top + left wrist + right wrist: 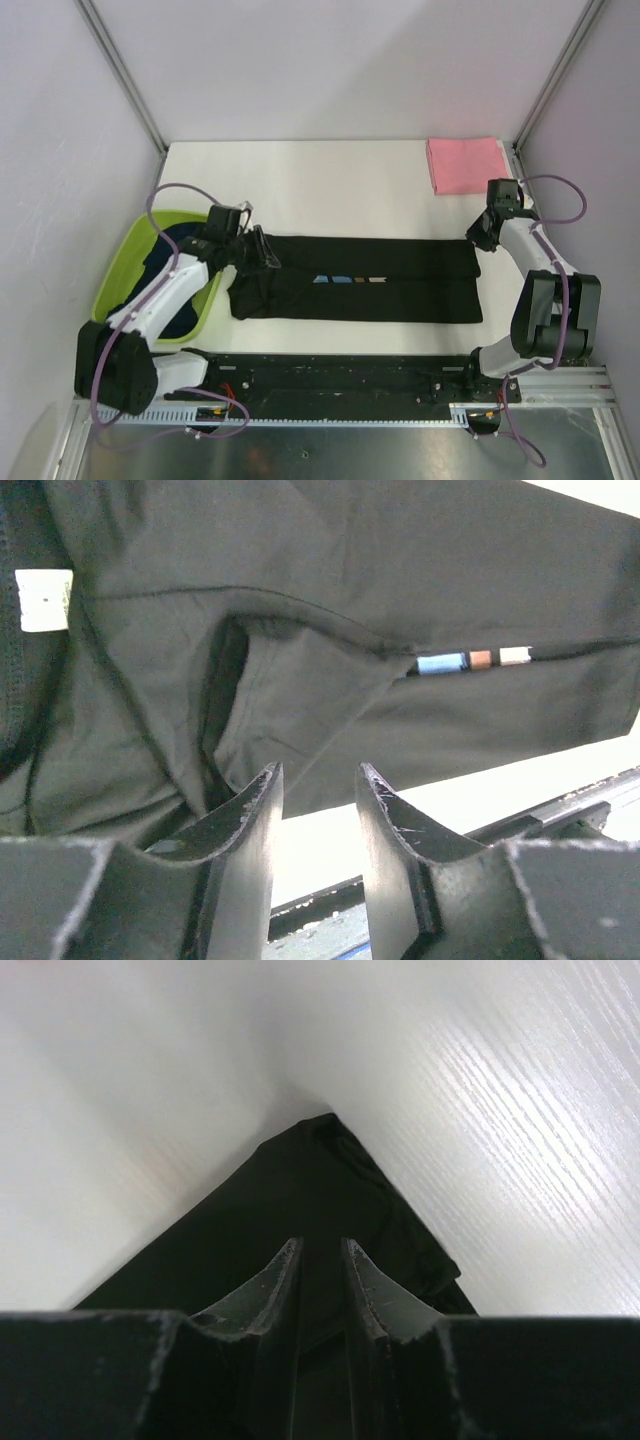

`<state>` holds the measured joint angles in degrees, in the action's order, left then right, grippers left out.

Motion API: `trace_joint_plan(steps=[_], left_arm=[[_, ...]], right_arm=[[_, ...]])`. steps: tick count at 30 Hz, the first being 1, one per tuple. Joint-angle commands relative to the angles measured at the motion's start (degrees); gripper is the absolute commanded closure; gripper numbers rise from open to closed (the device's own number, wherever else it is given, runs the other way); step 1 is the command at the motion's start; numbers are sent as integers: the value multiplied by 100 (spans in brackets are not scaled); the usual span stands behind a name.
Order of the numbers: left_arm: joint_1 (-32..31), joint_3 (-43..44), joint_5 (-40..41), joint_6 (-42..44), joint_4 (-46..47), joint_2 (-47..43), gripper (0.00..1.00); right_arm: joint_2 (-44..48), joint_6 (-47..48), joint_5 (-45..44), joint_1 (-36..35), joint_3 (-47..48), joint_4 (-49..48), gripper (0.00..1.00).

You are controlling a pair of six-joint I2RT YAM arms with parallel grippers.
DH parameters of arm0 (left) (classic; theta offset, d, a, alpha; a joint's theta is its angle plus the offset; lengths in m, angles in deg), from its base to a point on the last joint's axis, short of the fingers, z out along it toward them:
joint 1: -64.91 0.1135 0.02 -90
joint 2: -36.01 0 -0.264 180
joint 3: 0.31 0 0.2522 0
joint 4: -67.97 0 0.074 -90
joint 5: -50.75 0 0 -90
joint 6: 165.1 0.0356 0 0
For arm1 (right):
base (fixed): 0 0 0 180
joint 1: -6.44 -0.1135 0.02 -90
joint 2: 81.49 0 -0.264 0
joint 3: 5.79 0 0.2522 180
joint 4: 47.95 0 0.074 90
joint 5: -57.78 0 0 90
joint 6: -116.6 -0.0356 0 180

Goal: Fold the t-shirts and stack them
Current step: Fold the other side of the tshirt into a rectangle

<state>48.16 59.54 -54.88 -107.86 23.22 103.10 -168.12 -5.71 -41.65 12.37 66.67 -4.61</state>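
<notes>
A black t-shirt [360, 285] lies as a long folded strip across the table's middle, with a sliver of its blue, brown and white print [470, 661] showing at the fold. My left gripper [262, 250] is at the strip's left end; in its wrist view it [318, 768] is open and empty over the near edge. My right gripper [478, 237] is at the far right corner; its jaws [320, 1242] are nearly closed with black cloth [300, 1190] below them. A folded pink t-shirt [465, 165] lies at the back right. Dark navy shirts [170, 260] lie in the basin.
A lime-green plastic basin [125, 270] stands at the left under my left arm. A black rail [330, 375] runs along the near edge of the white table [320, 190]. Grey walls close in the back and both sides.
</notes>
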Motion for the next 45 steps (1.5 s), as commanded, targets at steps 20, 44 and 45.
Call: trace_joint_plan(steps=[20,44,45], left_arm=[[-208,814,352,519,378,2180,60],[-1806,-26,-306,419,410,1127,95],[-1862,-58,-320,450,409,1147,89]], right_arm=[[743,-126,-4,-657,228,387,74],[838,-315,-191,-1394,223,441,74],[839,-335,-195,-1469,227,442,74]])
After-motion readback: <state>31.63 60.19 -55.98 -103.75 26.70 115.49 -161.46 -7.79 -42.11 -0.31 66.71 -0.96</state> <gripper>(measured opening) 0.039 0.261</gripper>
